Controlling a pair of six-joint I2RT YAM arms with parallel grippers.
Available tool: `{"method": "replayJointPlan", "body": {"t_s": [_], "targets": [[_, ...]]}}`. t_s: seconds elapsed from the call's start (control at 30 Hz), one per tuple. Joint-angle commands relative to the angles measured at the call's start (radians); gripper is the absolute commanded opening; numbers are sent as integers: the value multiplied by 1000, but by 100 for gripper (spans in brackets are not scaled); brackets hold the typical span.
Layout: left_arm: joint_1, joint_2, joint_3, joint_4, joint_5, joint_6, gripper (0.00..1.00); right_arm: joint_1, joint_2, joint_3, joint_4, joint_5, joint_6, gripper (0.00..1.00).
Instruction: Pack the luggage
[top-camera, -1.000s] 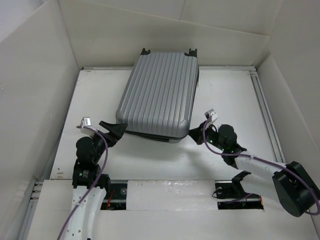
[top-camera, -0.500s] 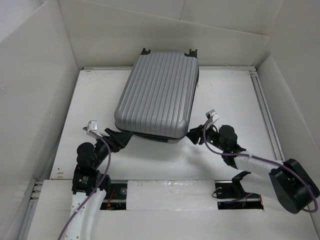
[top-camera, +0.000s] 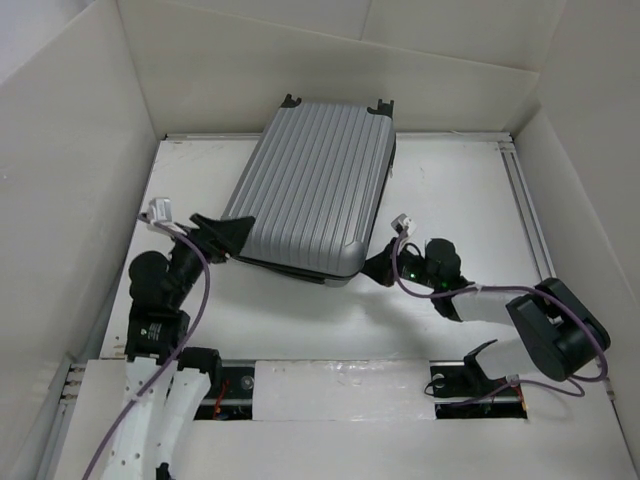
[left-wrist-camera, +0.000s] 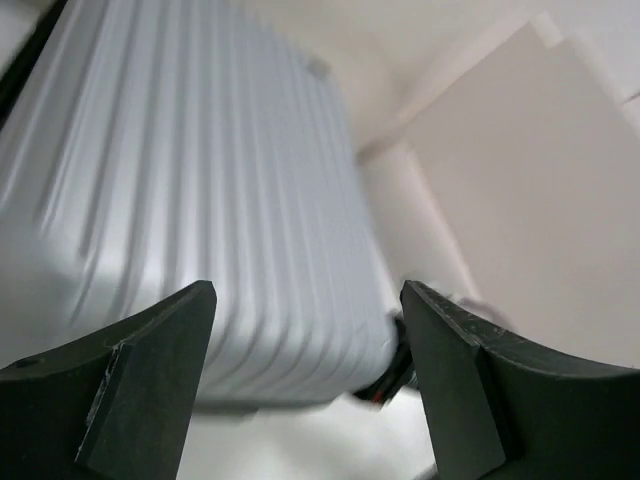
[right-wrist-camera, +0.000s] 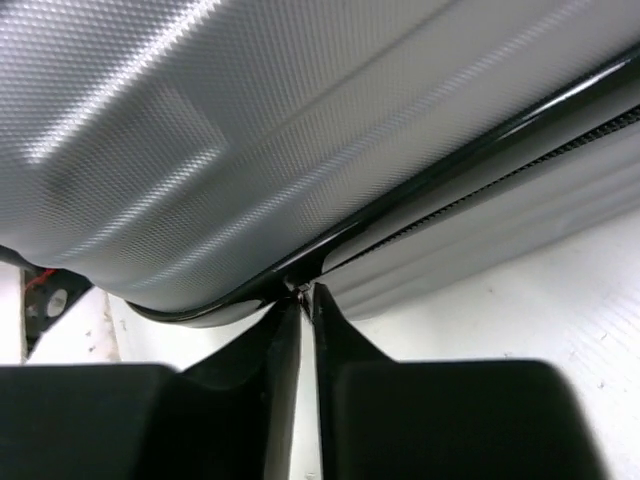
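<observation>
Suitcase (top-camera: 315, 185) near end has swung a bit left; the left gripper has risen and the right one has moved a bit left with the case. It lies flat on the white table (top-camera: 450, 190), shell shut, wheels at the far wall, contents hidden. Left gripper (top-camera: 238, 238) is wide open at the near-left corner, holding nothing. Right gripper (right-wrist-camera: 306, 295) is narrow, almost closed, tips on the black zipper seam (right-wrist-camera: 470, 160); can't tell if it pinches anything.

Left arm (top-camera: 140, 420) and right arm (top-camera: 485, 303) had white link shells, black joint housings. Purple cable (top-camera: 206, 282) ran along each. Left gripper (left-wrist-camera: 307, 292) fingers (left-wrist-camera: 150, 370) were matte black wedges, edges scuffed.
</observation>
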Motion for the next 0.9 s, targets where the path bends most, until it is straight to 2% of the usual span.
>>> {"method": "replayJointPlan", "body": {"t_s": [0.0, 0.1, 0.2, 0.33, 0.43, 0.5, 0.53, 0.57, 0.6, 0.63, 0.67, 0.7, 0.73, 0.77, 0.8, 0.83, 0.87], "targets": [[-3, 113, 132, 227, 0, 13, 72, 10, 7, 67, 178, -27, 14, 14], [-3, 239, 201, 282, 37, 3, 73, 19, 7, 68, 196, -27, 33, 0], [-3, 330, 277, 300, 25, 26, 75, 19, 7, 58, 253, -15, 63, 0], [-3, 570, 403, 276, -32, 83, 77, 10, 7, 58, 250, 29, 75, 0], [-3, 722, 587, 211, -61, 92, 77, 10, -4, 58, 227, 43, 87, 0], [-3, 908, 844, 91, -99, 118, 78, 1, -16, 58, 196, 43, 87, 0], [-50, 974, 973, 16, -213, 185, 78, 1, -16, 58, 178, 43, 87, 0], [-240, 1158, 1153, -230, -418, 288, 82, 1, -28, 58, 158, 52, 78, 0], [-335, 1281, 1606, -373, -768, 377, 85, 1, -45, 58, 114, 52, 64, 0], [-378, 1395, 1851, -518, -800, 414, 86, -10, -58, 67, 89, 65, 55, 0], [-379, 1490, 2053, -648, -734, 331, 85, -19, -70, 68, 69, 75, 55, 0], [-350, 1573, 2172, -768, -628, 271, 83, -19, -96, 58, 57, 75, 55, 0], [-350, 1574, 2202, -790, -471, 228, 80, -39, -108, 58, 57, 75, 55, 0], [-368, 1548, 2157, -804, -486, 211, 77, -51, -122, 49, 35, 66, 55, 0], [-478, 1433, 2066, -760, -550, 211, 73, -61, -148, 49, 15, 66, 55, 0], [-550, 1318, 1643, -651, -727, 211, 71, -61, -157, 49, 5, 56, 55, 0], [-595, 1151, 1312, -419, -713, 220, 67, -61, -167, 49, -8, 46, 55, 0]]}}
